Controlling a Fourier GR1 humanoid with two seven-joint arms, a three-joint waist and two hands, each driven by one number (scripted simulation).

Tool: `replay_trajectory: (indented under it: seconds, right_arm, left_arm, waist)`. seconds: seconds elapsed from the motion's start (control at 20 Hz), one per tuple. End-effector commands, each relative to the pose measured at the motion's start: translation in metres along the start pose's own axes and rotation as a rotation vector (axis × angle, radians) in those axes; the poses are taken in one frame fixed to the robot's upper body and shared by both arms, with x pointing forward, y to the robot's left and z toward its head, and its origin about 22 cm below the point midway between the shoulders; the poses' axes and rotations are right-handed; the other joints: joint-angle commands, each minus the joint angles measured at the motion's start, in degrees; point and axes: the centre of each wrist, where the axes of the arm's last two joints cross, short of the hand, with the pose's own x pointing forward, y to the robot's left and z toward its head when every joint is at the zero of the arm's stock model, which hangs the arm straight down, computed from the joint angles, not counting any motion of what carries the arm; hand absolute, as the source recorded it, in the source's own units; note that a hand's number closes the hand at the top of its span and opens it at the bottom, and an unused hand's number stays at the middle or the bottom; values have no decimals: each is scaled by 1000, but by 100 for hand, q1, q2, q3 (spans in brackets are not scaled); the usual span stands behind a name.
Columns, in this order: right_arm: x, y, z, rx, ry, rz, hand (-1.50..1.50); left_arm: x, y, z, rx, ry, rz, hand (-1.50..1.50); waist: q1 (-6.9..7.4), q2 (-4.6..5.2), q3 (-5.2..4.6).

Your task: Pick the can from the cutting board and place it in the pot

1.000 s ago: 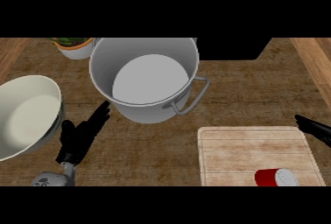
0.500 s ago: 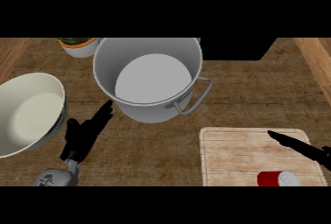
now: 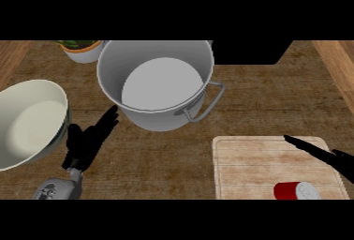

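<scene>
Bowl: a large, round, cream-coloured bowl (image 3: 27,124) sits at the far left of the brown, speckled counter top (image 3: 269,101), partly cut off by the view's left edge.

Left hand: the black left hand (image 3: 86,143) on its grey forearm (image 3: 59,187) rests between the bowl and the pot, fingers straight and pointing up and to the right, holding nothing. Its fingertips come close to the pot's lower left wall; I cannot tell whether they touch it.

Plant: a small white planter with green leaves (image 3: 81,49) stands at the back, just left of the pot's rim.

Pot: a tall, grey metal pot (image 3: 162,86) stands upright in the middle of the counter, with a loop handle (image 3: 211,101) on its right side. Its inside shows only a bare, pale bottom.

Cutting board: a pale wooden, rectangular cutting board (image 3: 256,161) lies flat at the lower right, in front of the pot and to its right, apart from it.

Can: the short red can with a silvery end (image 3: 296,191) lies on its side on the board, near its front edge and towards its right corner.

Right hand: the black right hand (image 3: 325,154) comes in from the right edge over the board's right part, fingers stretched out straight and pointing up and to the left, held together and empty. It is behind the can and apart from it.
</scene>
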Motion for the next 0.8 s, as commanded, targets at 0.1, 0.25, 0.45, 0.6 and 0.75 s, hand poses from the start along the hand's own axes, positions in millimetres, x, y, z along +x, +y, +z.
replay_trajectory:
  seconds: [0.1, 0.25, 0.45, 0.6, 0.75]
  right_arm:
    - [-19, -14, -5, 4, -30, -40, -150]
    - [-39, -12, 3, 31, -67, -145, -150]
    - [-53, -8, 4, 65, -130, -247, -150]
    - [-59, 6, 7, 71, -142, -345, -150]
    - [-76, 16, -14, 83, -121, -386, -150]
  left_arm:
    - [0, -5, -3, -8, -3, -12, 0]
    - [17, 11, 7, 5, -12, -2, 0]
    - [-6, -2, 7, 16, 6, -8, 0]
    - [-6, -15, 4, -2, 3, 7, 0]
    - [-2, 0, 2, 2, 3, 8, 0]
  waist:
    - [-3, -4, -2]
    - [8, -7, -1]
    - [6, -4, -3]
    - [-20, -7, -5]
    - [7, 0, -2]
